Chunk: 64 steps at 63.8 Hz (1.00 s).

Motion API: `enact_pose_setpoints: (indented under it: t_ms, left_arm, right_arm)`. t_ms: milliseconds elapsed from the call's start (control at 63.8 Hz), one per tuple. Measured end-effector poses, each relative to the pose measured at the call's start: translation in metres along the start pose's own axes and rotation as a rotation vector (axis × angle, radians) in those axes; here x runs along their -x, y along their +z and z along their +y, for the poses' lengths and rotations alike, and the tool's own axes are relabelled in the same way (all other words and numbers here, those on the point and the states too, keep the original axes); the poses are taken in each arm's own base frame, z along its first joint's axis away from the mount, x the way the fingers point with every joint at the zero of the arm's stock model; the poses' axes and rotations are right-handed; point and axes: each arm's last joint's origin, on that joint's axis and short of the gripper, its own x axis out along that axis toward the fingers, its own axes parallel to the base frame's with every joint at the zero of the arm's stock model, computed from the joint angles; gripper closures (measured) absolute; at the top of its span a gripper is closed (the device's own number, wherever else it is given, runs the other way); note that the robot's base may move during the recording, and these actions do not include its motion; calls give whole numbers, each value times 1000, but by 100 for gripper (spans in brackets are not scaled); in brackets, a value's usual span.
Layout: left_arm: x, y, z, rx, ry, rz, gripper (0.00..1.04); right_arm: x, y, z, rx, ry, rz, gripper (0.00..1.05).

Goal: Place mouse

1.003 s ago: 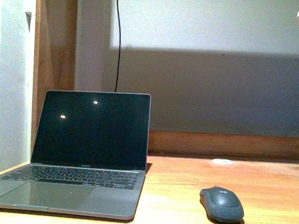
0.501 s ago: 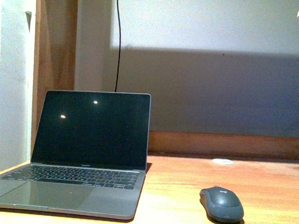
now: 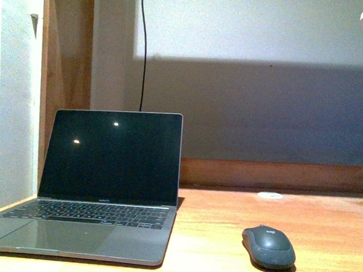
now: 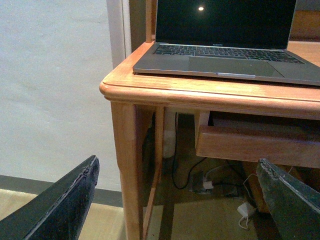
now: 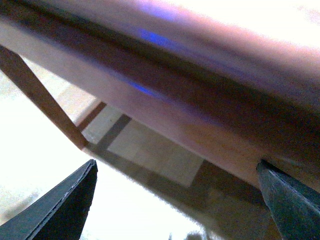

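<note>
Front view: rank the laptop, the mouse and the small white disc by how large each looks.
1. Laptop, by far the largest.
2. Mouse, dark grey, much smaller.
3. White disc, smallest. It lies farther back on the desk than the mouse, so distance shrinks it somewhat and its true size is unsure.

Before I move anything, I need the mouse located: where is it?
In the front view, the mouse sits on the wooden desk, right of the open laptop and nearer than the small white disc.
</note>
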Motion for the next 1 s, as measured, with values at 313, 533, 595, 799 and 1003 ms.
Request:
enact_pose_setpoints:
  t_ms: [313, 533, 595, 799, 1003]
  left_arm:
    - [0, 0, 0, 0, 0, 0, 8]
    - [0, 0, 0, 0, 0, 0, 8]
    - [0, 0, 0, 0, 0, 0, 8]
    - [0, 0, 0, 0, -1, 0, 8]
    - [0, 0, 0, 0, -2, 0, 8]
  right_arm:
    - [119, 13, -34, -115, -38, -240, 7]
    - [163, -8, -27, -231, -143, -341, 7]
    - [171, -14, -23, -268, -191, -366, 7]
    - [174, -23, -19, -255, -380, -410, 16]
    - [173, -38, -19, -196, -591, -397, 48]
